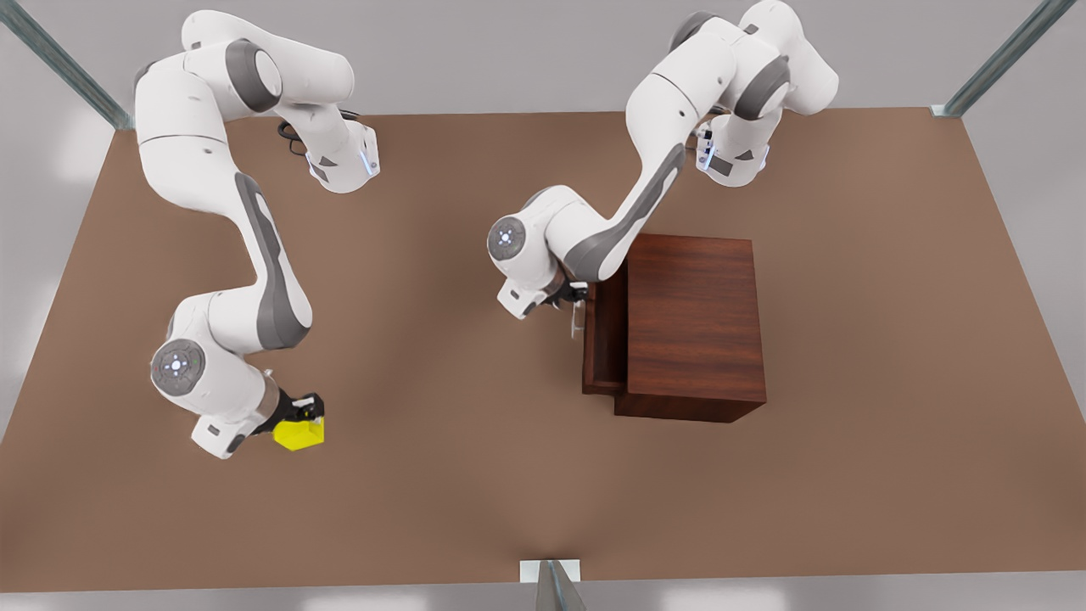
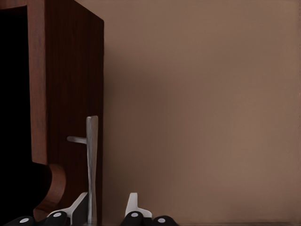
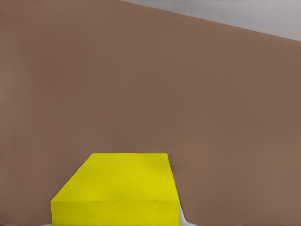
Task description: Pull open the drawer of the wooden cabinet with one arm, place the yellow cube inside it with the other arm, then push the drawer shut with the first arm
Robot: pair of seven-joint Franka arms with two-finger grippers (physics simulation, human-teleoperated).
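A: Drawer (image 1: 604, 339) first: how much of it can you make out?

B: It juts partway out of the wooden cabinet (image 1: 691, 327) toward the front view's left. Its far end is hidden under the left arm's wrist, and its inside is mostly shadow. The silver handle (image 1: 578, 321) is a thin sliver there.

A: And the left tool?

B: The left tool (image 1: 578, 299) sits at the handle, the arm bent low with its forearm passing over the cabinet's corner. In the front view the fingers are too small to read. The left wrist view shows more: the handle bar (image 2: 91, 169) stands between two light fingertips (image 2: 133, 205), with a gap on one side, so the jaws straddle the bar but are not pressed onto it. The finger bases are cut off by that picture's edge.

A: Where is the yellow cube?

B: The yellow cube (image 1: 299, 433) is near the front view's left, well apart from the cabinet, at the tip of the right tool (image 1: 307, 412). The right arm folds down with its wrist low over the tabletop (image 1: 848, 475). I cannot tell whether the cube rests on the tabletop or is lifted.

A: Is it gripped?

B: The black fingers are on the cube in the front view. The right wrist view has the cube (image 3: 117, 190) close up, cut off at the edge, with a pale finger sliver touching one corner. The tool is closed on it.
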